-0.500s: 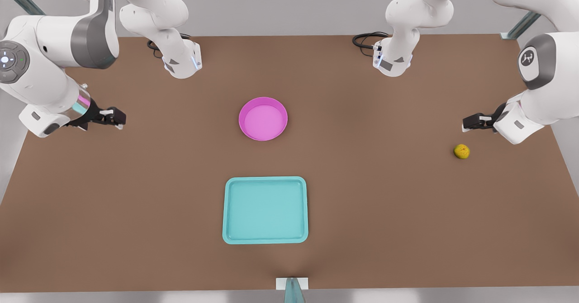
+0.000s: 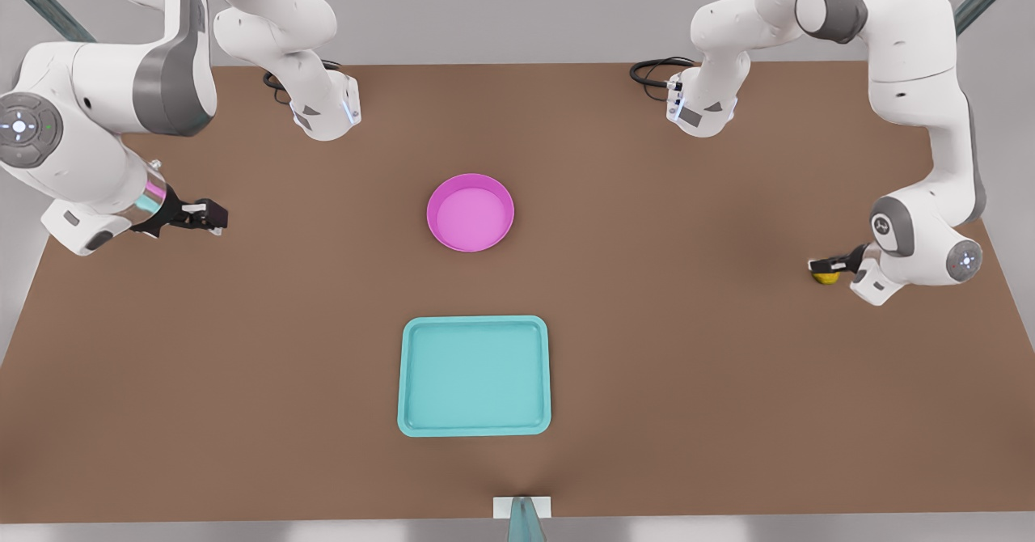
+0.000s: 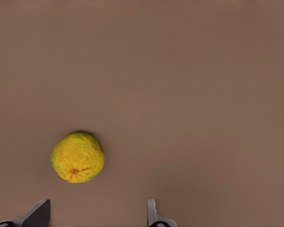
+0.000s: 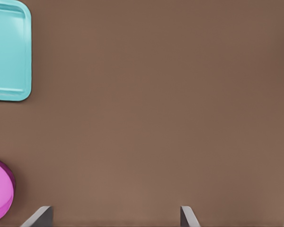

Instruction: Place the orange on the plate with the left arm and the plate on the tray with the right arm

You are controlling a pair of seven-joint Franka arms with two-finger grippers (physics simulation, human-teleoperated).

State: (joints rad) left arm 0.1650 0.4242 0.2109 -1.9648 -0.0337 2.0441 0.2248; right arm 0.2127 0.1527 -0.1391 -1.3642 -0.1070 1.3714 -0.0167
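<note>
My left gripper (image 2: 817, 266) hangs low over the orange (image 3: 78, 156) near the table's (image 2: 647, 348) edge on the front view's right, fingers (image 3: 154, 215) spread apart, nothing between them; the fruit sits on the table, its stem dimple turned toward my wrist camera. It is roundish, so I cannot tell a long axis. My right gripper (image 2: 212, 217) waits on the front view's left, fingers parted, well apart from the plate (image 2: 470, 212) at mid-table. The tray (image 2: 475, 375) lies nearer the front, long side across.
</note>
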